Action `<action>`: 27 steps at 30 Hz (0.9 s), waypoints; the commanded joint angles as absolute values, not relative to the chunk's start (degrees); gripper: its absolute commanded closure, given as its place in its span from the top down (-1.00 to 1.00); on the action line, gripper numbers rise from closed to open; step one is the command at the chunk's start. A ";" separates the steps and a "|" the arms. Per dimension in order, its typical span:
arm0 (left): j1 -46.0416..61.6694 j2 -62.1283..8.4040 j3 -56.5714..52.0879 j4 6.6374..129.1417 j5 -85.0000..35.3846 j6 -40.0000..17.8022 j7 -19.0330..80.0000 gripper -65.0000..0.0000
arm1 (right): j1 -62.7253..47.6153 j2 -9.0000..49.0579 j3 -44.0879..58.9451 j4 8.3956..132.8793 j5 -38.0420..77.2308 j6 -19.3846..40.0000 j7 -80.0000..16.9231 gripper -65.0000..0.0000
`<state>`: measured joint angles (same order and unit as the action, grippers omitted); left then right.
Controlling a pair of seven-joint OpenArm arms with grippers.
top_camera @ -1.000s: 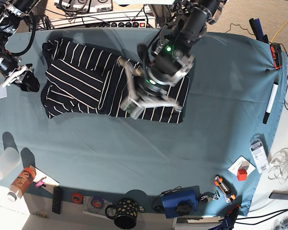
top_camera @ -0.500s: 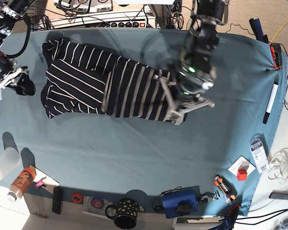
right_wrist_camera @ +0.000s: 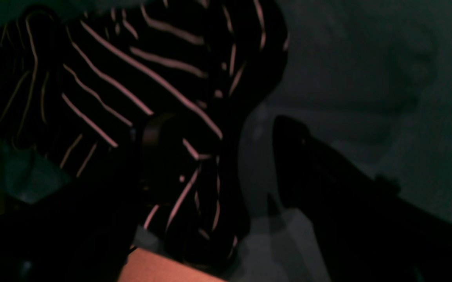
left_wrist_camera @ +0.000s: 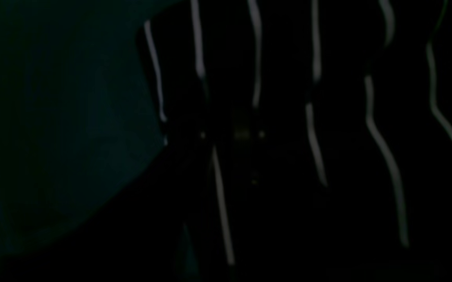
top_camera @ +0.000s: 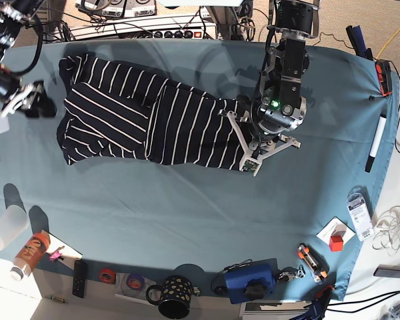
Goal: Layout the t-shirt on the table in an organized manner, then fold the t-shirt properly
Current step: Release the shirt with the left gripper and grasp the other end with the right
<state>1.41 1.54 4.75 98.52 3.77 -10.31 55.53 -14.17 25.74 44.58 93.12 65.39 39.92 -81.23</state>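
Teal tabletop [top_camera: 187, 220] carries the striped t-shirt [top_camera: 140, 120], bunched along the far edge toward the far-left corner. Left tool [top_camera: 253, 143] sits at the shirt's right end, grip unclear. Right tool [top_camera: 27, 103] at the left edge, spread wide, beside the cloth.

1. Left arm [top_camera: 285, 60]: black segmented housing, grey metal wrist, 1 green indicator light.
2. Left gripper [top_camera: 253, 148]: black fingers, pale grey angular bracket.
3. Right arm [top_camera: 1, 30]: black links, looped black cables.
4. Right gripper [top_camera: 37, 103]: black fingers, white bracket.
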 commanded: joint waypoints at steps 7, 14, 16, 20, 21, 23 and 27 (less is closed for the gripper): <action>0.97 1.78 4.73 99.26 3.55 -10.57 55.92 -0.78 | -13.39 25.67 45.06 93.01 69.04 40.00 -80.00 0.11; 0.95 1.76 4.73 99.26 3.36 -10.57 56.07 -0.78 | -10.35 25.54 44.95 79.90 71.37 40.00 -80.00 0.11; 0.95 1.76 4.73 99.26 3.33 -10.57 56.05 -0.78 | -9.26 25.36 44.93 77.30 75.66 40.00 -80.00 0.11; 0.95 1.78 4.73 99.26 2.17 -10.57 56.05 -0.78 | -8.60 25.23 44.16 75.13 80.51 40.00 -80.00 0.11; 0.97 1.89 4.73 99.26 1.74 -10.59 56.05 -0.78 | -8.58 25.15 43.88 75.13 80.60 40.00 -80.00 0.11; 0.97 1.91 4.73 99.26 1.19 -10.59 56.05 -0.78 | -8.58 24.86 42.81 75.13 80.53 40.00 -80.00 0.11; 0.97 1.91 4.73 99.26 1.23 -10.59 56.03 -0.78 | -8.58 23.31 39.51 75.13 78.54 40.00 -80.00 0.11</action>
<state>1.41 1.56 4.69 98.52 2.04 -10.33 55.64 -8.91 22.15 39.20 74.35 76.99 39.92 -80.75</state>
